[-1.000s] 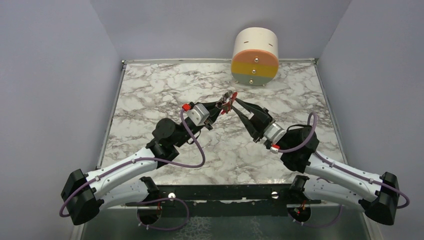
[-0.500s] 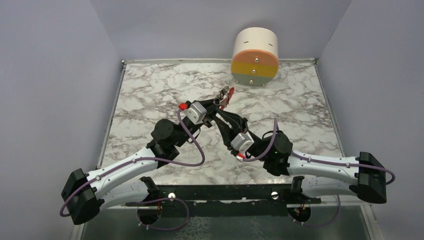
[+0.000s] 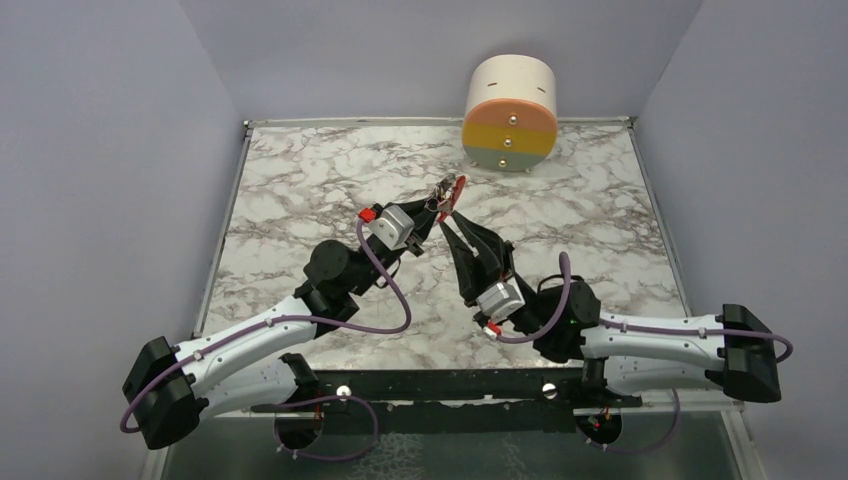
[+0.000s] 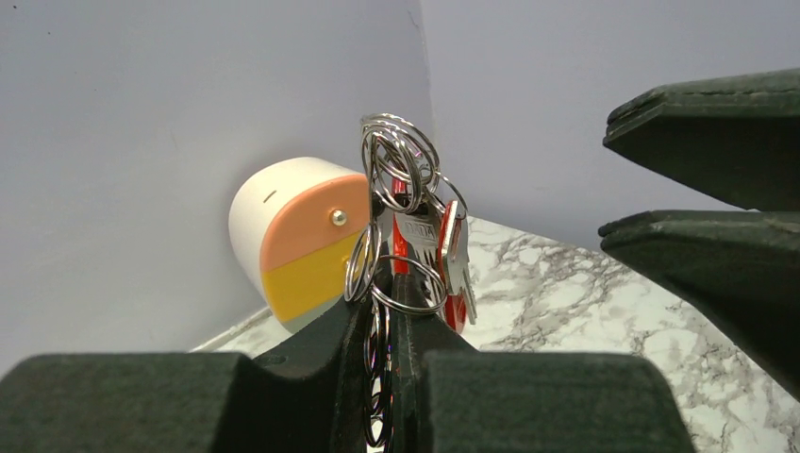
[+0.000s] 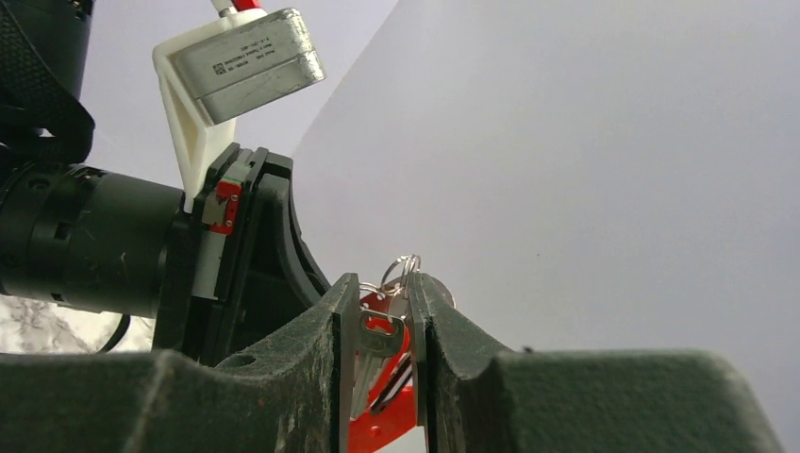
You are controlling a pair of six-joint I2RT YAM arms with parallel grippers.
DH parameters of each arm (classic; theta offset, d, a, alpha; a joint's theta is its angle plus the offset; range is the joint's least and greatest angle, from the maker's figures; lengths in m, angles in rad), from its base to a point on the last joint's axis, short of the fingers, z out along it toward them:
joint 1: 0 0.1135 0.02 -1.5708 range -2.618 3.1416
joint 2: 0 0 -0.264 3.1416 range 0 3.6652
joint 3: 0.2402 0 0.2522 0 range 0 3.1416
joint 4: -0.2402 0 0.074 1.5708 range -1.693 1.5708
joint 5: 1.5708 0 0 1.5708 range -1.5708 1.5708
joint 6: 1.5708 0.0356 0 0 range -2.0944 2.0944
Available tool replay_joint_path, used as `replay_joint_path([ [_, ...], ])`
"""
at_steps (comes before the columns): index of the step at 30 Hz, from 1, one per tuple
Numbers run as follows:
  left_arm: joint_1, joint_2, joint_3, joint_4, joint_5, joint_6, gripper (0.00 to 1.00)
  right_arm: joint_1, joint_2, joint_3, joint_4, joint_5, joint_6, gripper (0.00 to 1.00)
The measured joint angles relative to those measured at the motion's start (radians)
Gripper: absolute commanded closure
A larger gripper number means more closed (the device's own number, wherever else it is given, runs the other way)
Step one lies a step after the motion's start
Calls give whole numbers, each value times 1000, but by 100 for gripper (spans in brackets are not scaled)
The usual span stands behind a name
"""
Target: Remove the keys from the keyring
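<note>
The keyring (image 4: 401, 160) is held above the desk (image 3: 300, 180), toward 12 o'clock of its middle. The left gripper (image 4: 385, 316) has its jaws pinching the wire rings. The right gripper (image 5: 382, 326), reaching in from 5 o'clock, has its jaws part open, short of the keys (image 5: 375, 342). The metal is probably light, stiff and slippery, so it is best gripped flat across a key's head.

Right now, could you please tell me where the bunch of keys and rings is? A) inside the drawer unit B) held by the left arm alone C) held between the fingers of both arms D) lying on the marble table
B: the left fingers clamp the keyring in the left wrist view, and the right fingers are apart and hold no key of the same bunch in the right wrist view.
</note>
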Motion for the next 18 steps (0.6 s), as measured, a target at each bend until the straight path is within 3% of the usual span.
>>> replay_joint_path([
  [11, 0, 0, 0, 6, -6, 3, 100, 27, 135, 0, 119, 87, -146, 83],
  [18, 0, -2, -5, 7, -6, 3, 100, 28, 135, 0, 176, 104, -174, 84],
])
